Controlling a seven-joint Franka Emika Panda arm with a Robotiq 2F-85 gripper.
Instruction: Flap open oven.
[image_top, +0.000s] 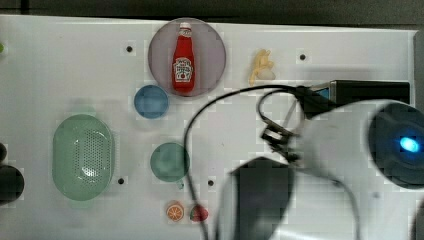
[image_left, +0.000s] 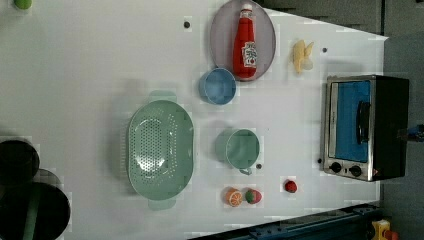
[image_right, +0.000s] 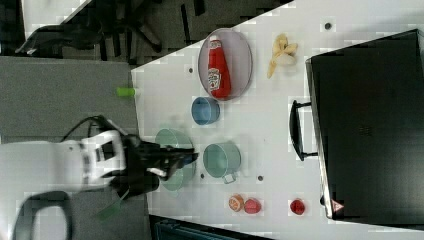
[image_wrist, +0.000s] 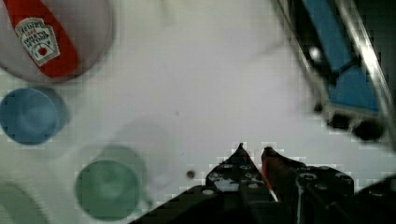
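We find a white table (image_left: 100, 60) with small dark holes in its surface. Taking the left view as a clock face, the oven (image_left: 365, 127) stands on it at three o'clock, door shut. A grey plate (image_left: 220, 35) sits at twelve to one o'clock, a banana (image_left: 302, 55) at two, a blue bowl (image_left: 218, 86) just below the plate. A green colander (image_left: 160, 149) lies near centre, a green mug (image_left: 241, 149) beside it. An orange half (image_left: 233, 196), a strawberry (image_left: 253, 195) and a small red fruit (image_left: 290, 186) rest around five o'clock.

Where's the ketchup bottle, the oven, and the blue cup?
ketchup bottle (image_left: 245, 50), left view, on its label.
oven (image_left: 353, 122), left view, on its blue glass door.
blue cup (image_left: 218, 86), left view, inside.
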